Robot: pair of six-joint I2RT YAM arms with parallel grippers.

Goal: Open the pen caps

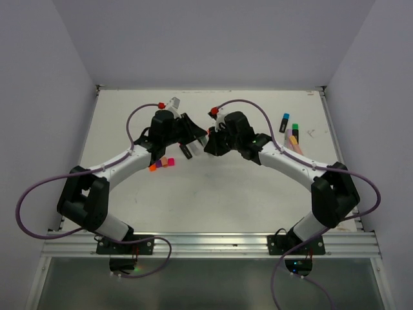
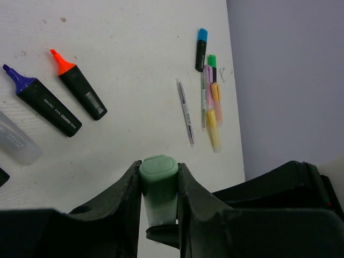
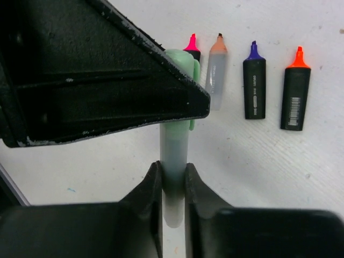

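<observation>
Left gripper [image 2: 159, 173] pinches the green cap [image 2: 159, 164]; right gripper [image 3: 173, 173] pinches that highlighter's body [image 3: 174, 148], both above the table [image 1: 213, 194]. A pink cap [image 1: 171, 161] and an orange cap [image 1: 152, 168] lie loose beside the left arm. Uncapped highlighters [image 3: 253, 88] lie nearby.

arms: both bent inward, meeting | left hand [image 2: 159, 180]: clamped on green cap [image 2: 159, 166] | right hand [image 3: 173, 180]: clamped on highlighter body [image 3: 173, 150]

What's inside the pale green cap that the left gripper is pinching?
The pale green highlighter's body runs into the cap; its tip is hidden inside. The right gripper grips the body.
</observation>
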